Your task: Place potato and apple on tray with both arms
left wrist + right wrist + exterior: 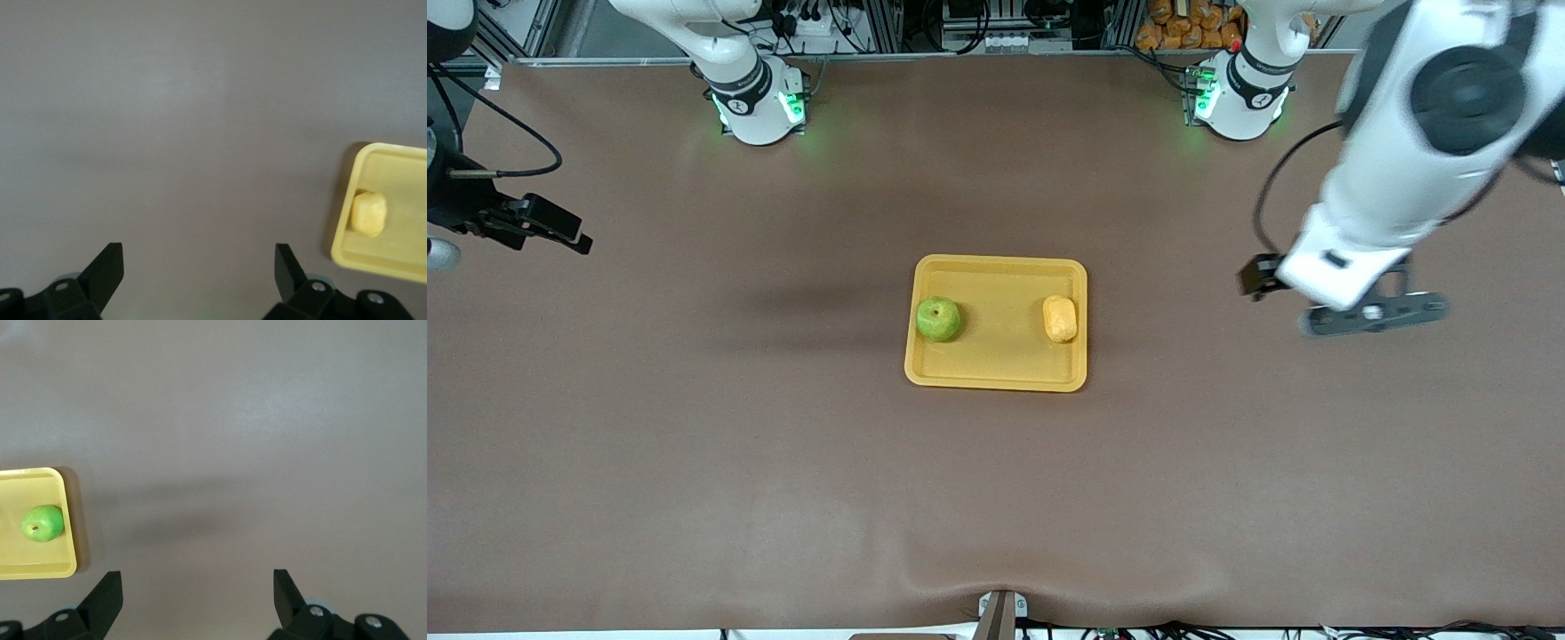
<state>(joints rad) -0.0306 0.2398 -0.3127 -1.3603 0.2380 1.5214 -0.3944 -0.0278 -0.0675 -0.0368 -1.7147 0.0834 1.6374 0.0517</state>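
Observation:
The yellow-orange tray (1000, 289) lies at the middle of the table. The green apple (938, 318) sits on it at the right arm's end, and the yellow-tan potato (1059, 318) sits on it at the left arm's end. My left gripper (1374, 313) hangs open and empty over bare table, well off the tray toward the left arm's end. In the left wrist view it (197, 260) is open, with the potato (369, 213) on the tray (400, 167). My right gripper (195, 583) is open and empty over bare table. The apple (43, 523) and the tray (27, 480) show there.
The right arm's wrist (516, 222) shows at the edge of the front view, toward the right arm's end of the table. The brown table cover (783, 462) spreads all round the tray. Both arm bases (756, 102) stand along the table's back edge.

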